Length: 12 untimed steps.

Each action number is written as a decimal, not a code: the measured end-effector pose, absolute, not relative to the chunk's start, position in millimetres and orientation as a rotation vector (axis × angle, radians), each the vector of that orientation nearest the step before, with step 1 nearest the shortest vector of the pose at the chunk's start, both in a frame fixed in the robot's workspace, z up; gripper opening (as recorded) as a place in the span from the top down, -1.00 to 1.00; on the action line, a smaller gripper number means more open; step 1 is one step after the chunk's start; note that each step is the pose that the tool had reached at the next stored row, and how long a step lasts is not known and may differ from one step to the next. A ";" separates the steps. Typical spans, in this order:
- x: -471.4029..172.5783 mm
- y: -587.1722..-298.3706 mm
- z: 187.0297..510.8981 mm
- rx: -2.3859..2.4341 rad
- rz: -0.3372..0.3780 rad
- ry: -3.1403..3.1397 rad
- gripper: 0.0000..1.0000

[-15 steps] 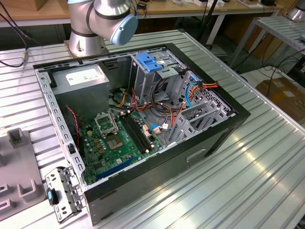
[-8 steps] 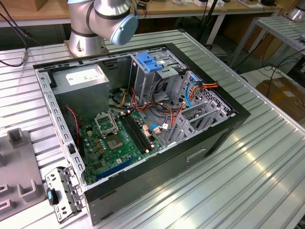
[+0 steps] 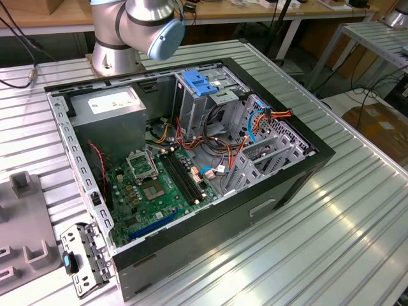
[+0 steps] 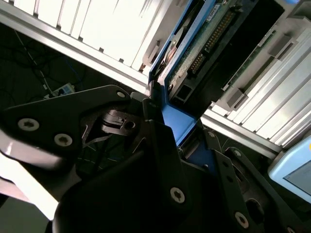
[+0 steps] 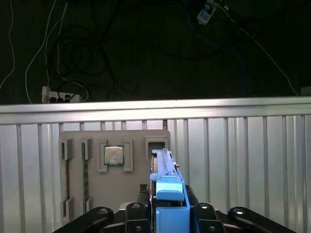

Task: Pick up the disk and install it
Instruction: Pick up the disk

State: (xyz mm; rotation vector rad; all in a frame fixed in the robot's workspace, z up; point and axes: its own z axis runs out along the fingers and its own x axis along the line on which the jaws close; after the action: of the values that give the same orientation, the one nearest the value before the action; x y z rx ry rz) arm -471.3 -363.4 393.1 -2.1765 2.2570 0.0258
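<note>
I read fingers point(image 5: 200, 216) clamped on disk point(image 5: 164, 167) at blue side rails, disk edge-on. Disk far end over grey tray point(image 5: 138, 174), beside chip point(image 5: 114, 155).

Robotics lab or workshop. Ribbed aluminium desk point(image 3: 357, 210), with the robot arm base point(image 3: 115, 57) standing at 11 o'clock. Open PC case point(image 3: 191, 159) mid-desk, board and wiring bare. Wooden benches point(image 3: 38, 16) along 12 o'clock; cardboard box point(image 3: 376, 124) on the floor at 3 o'clock. First wrist view: grey fixture tray point(image 5: 136, 179) holding a chip point(image 5: 114, 155). Past the desk edge, loose cables point(image 5: 73, 58) and a power strip point(image 5: 58, 94) on a dark floor.
</note>
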 end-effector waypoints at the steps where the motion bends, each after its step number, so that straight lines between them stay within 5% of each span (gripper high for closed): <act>1: -471.3 -363.4 393.5 -2.177 0.026 2.257 0.25; 12: -471.3 -363.4 399.6 -2.176 0.026 2.257 0.25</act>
State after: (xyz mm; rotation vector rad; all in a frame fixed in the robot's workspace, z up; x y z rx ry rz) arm -471.3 -363.4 399.6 -2.1765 2.2570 0.0258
